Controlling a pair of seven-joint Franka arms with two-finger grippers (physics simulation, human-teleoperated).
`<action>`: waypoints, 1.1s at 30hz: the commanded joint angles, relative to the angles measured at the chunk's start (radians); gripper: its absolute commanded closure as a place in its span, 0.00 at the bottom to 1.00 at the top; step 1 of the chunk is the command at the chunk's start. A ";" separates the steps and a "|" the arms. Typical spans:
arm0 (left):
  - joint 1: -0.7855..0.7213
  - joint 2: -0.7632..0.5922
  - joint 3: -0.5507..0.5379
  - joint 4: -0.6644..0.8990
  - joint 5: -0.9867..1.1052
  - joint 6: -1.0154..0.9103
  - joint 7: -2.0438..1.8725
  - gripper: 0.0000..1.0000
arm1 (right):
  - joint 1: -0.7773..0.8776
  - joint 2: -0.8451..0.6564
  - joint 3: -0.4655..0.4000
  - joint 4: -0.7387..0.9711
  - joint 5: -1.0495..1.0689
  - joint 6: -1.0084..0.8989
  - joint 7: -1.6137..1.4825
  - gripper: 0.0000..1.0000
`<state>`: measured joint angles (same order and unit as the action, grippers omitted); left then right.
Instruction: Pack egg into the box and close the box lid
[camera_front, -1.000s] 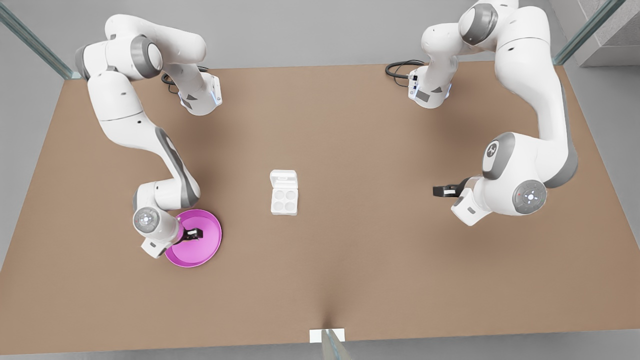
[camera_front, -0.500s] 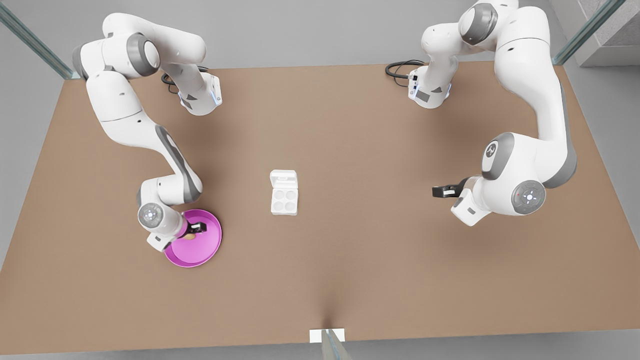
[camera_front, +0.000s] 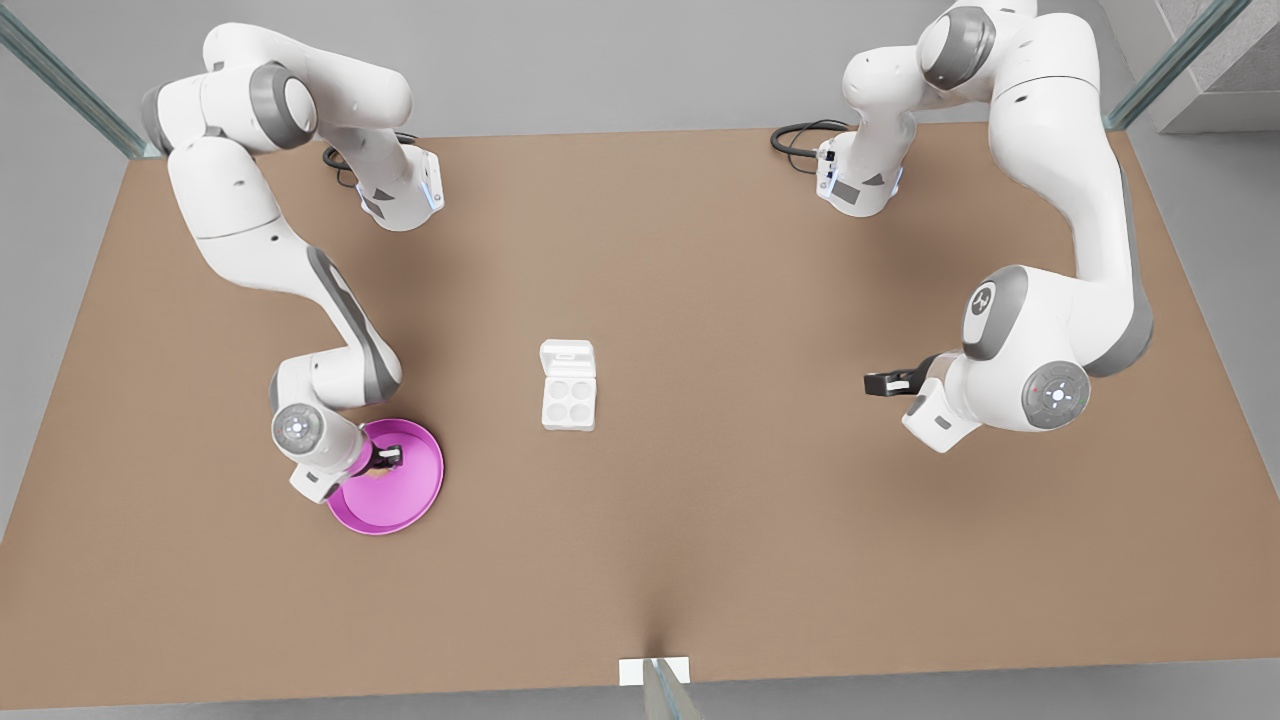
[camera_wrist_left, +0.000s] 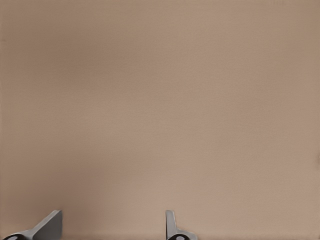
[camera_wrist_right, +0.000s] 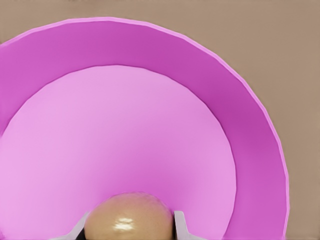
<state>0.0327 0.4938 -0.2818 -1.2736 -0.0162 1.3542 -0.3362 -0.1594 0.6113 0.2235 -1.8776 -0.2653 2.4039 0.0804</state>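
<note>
The tan egg (camera_wrist_right: 125, 210) lies on the pink plate (camera_wrist_right: 125, 120) and sits between my right gripper's (camera_wrist_right: 128, 220) two fingers, which press against its sides. In the front view that right gripper (camera_front: 386, 460) is low over the plate (camera_front: 410, 500) at the front view's left, with the egg mostly hidden under it. The white box (camera_front: 568, 402) rests mid-table with its four cups bare and the box lid (camera_front: 567, 356) folded open behind them. My left gripper (camera_front: 872, 382) hangs open over bare table at the front view's right; its fingers (camera_wrist_left: 50, 222) stand wide apart with nothing between them.
The brown table (camera_front: 700, 520) stretches between the plate and the box. Both arm bases stand at the table's far edge, with a black cable (camera_front: 800, 135) by the one on the front view's right. A small white marker (camera_front: 654, 670) sits at the near edge.
My right gripper has come down onto the plate and drawn back toward the front view's left, and it now stands around the egg. The left arm has stayed still.
</note>
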 joint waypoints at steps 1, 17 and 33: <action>0.001 -0.001 0.000 0.000 -0.001 -0.001 -0.015 0.00 | -0.002 -0.018 0.004 0.001 -0.006 -0.038 0.018 0.44; 0.004 -0.001 0.000 -0.001 0.001 -0.004 -0.014 0.00 | 0.692 -0.010 -0.314 0.255 0.414 -0.281 0.206 0.43; 0.007 -0.001 0.000 -0.001 0.001 -0.010 -0.014 0.00 | 0.942 -0.082 -0.366 0.092 0.492 -0.262 0.345 0.00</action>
<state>0.0398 0.4938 -0.2818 -1.2752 -0.0159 1.3461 -0.3484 0.7637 0.5332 -0.1317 -1.7873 0.2151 2.1375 0.2865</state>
